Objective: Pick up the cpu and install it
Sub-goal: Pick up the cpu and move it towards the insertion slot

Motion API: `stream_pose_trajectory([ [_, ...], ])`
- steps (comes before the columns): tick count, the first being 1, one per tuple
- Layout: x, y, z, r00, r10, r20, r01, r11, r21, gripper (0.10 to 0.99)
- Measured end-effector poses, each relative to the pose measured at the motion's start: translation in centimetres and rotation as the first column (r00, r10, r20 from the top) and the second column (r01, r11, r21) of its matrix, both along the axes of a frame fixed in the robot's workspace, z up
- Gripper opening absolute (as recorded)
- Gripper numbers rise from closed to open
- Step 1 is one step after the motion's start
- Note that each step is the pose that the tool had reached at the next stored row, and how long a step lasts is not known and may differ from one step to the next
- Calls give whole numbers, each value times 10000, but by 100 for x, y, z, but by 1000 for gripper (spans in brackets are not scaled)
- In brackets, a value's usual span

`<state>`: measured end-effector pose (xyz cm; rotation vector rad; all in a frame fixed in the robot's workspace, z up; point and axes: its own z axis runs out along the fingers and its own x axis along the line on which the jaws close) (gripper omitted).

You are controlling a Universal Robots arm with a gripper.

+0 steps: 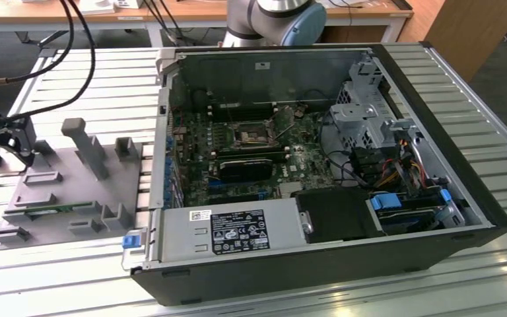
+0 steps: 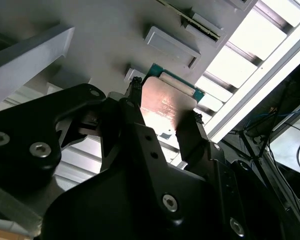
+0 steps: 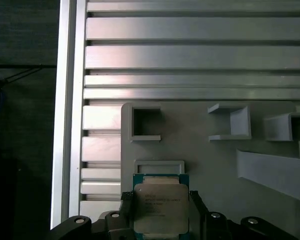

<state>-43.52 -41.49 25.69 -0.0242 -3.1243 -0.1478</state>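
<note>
Cpu [image 3: 161, 206] sits between the jaws of your gripper [image 3: 160, 199], which look clamped on its opposite edges just over the grey holder plate [image 3: 215, 165], so you are at the pick-up step, and moving on calls for a steady, level hold.

Upright posts [image 1: 89, 153] on the grey fixture [image 1: 68, 195] stand near my fingers [image 2: 190, 137] and the held cpu [image 3: 160, 207]. Toward the exterior view's right, the case wall [image 1: 161, 152] bars my way. Cables [image 1: 68, 26] trail on the far side, and the near surface [image 1: 60, 277] lies open.
</note>
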Motion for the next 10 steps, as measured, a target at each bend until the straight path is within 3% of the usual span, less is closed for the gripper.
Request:
stream_pose_trajectory([
  [10, 0, 3, 100, 10000, -1, 0, 1, 10000, 8, 525],
])
